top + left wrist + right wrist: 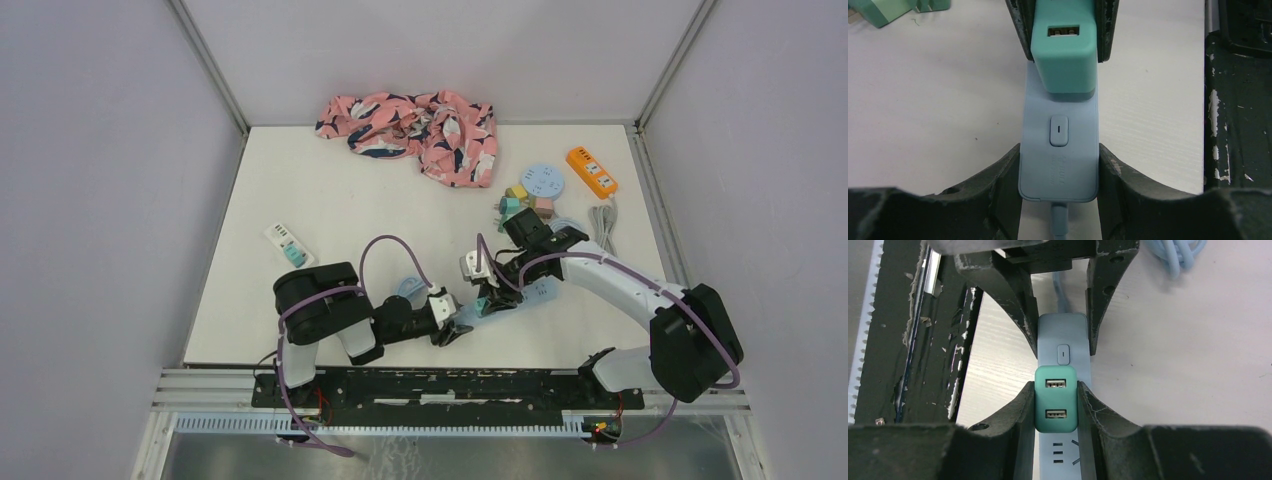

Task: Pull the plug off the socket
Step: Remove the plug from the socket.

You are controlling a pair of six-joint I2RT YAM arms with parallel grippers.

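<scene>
Left fingers (998, 190) are squeezed around the cable end of the pale blue plastic power strip (1058, 160), which lies flat on the white worktop (923, 100). Right fingers (1020, 410) are clamped tight on both sides of the teal two-port USB charger plug (1056, 400). It's sitting plugged into the strip just past the switch, toward the worktop's right side.
</scene>
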